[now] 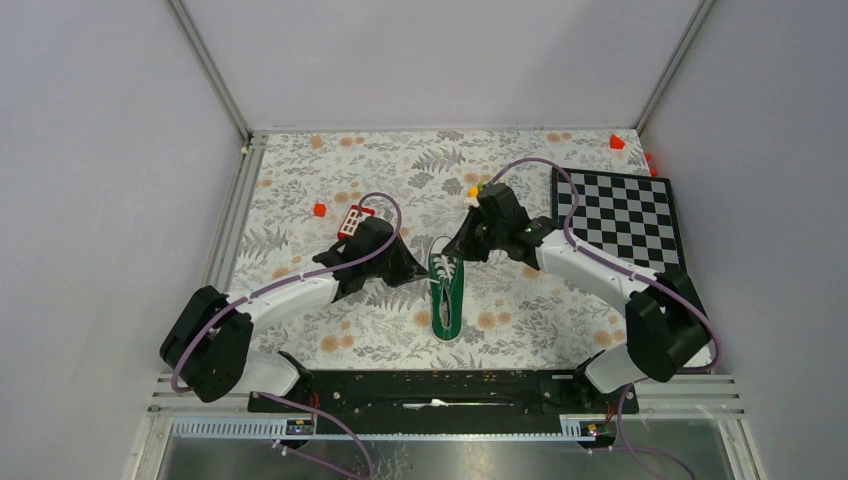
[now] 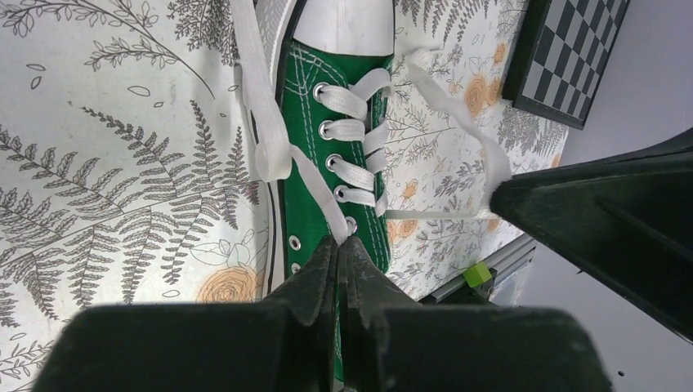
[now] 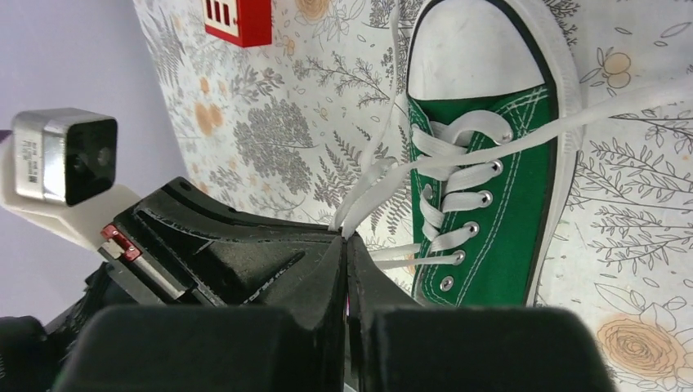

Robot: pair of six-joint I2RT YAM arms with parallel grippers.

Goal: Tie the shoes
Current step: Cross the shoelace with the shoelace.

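While left gripper (image 2: 338,243) and right gripper (image 3: 345,241) pinch its laces (image 2: 351,131) (jaws together), the sneaker (image 1: 446,292) lies between

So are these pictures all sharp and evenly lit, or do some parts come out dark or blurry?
Top view: soft, even light, hardly any shadows, the shoe small but clear. Left wrist view: laces crisp, the left gripper a dark, near-featureless mass at the bottom. Right wrist view: same, the right gripper dark and slightly soft up close.
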